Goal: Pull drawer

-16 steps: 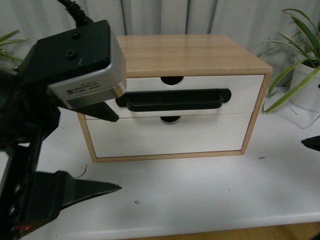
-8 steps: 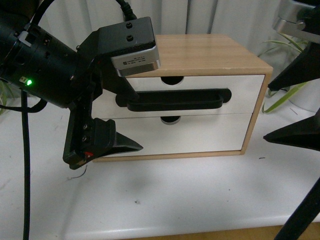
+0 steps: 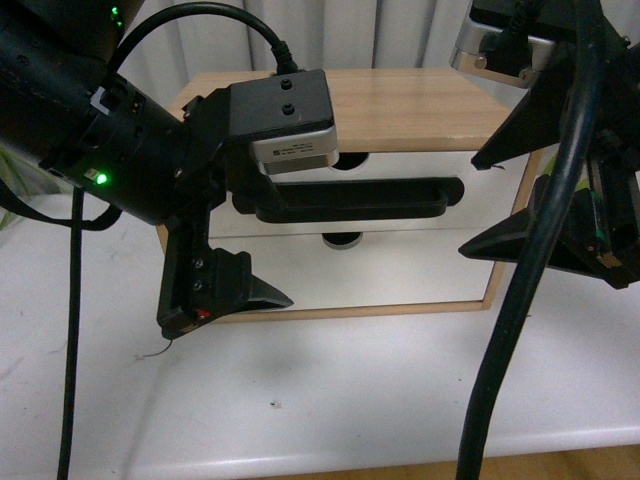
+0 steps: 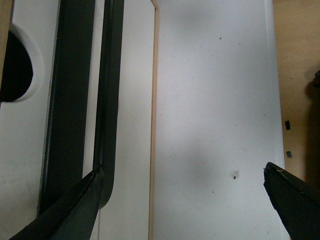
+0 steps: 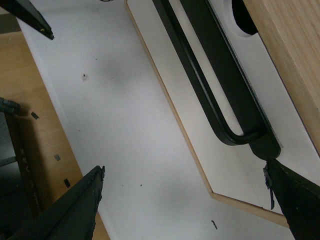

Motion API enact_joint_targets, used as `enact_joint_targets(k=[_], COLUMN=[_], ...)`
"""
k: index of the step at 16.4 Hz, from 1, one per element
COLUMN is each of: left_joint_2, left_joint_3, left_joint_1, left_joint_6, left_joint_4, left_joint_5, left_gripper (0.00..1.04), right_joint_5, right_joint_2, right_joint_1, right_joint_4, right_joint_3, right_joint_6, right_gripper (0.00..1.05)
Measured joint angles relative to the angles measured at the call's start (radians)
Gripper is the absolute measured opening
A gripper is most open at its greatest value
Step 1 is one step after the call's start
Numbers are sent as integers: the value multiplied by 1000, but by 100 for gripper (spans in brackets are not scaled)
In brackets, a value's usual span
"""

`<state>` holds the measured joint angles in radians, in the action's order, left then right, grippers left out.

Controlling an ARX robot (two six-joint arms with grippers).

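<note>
A wooden cabinet [image 3: 400, 105] stands on the white table. Its upper drawer [image 3: 410, 166] has a white front, a half-round notch [image 3: 345, 160] and a long black bar handle [image 3: 370, 198], and sits flush with the frame. My left gripper [image 3: 265, 243] is open at the handle's left end, one finger [image 4: 65, 215] lying against the bar [image 4: 70, 100]. My right gripper [image 3: 470, 205] is open at the handle's right end, with one fingertip [image 5: 280, 195] just past the bar's curved end [image 5: 235, 135]. Neither holds anything.
Below it is a plain white drawer front [image 3: 390, 275] with no handle. The right arm's thick black cable [image 3: 515, 320] hangs across the front right. The table's front edge [image 3: 300, 466] is near, and grey curtains [image 3: 400, 30] hang behind.
Both arms have closed in on the cabinet. The left gripper moved right, up to the handle's left end. The right gripper swung in from the right edge to the handle's right end.
</note>
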<state>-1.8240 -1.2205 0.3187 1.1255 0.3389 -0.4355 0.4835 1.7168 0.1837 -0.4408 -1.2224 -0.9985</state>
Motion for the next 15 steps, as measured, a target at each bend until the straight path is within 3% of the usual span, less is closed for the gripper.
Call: enact_joint_targets(k=[9,15], left_joint_2=[-85,-89], left_joint_3=[-71,-77], left_joint_1=[6,-4], left_joint_6=[40,77], left_joint_4=[0,21], left_joint_5=[77,65], left_gripper=[98,98], right_joint_5=[37,33], right_joint_2=[67,161], right_joint_1=[14,31], right_joint_4=[-4,-26], right_joint_3=[-68,-138], right_joint_6=[22,25], right_gripper=[98,98])
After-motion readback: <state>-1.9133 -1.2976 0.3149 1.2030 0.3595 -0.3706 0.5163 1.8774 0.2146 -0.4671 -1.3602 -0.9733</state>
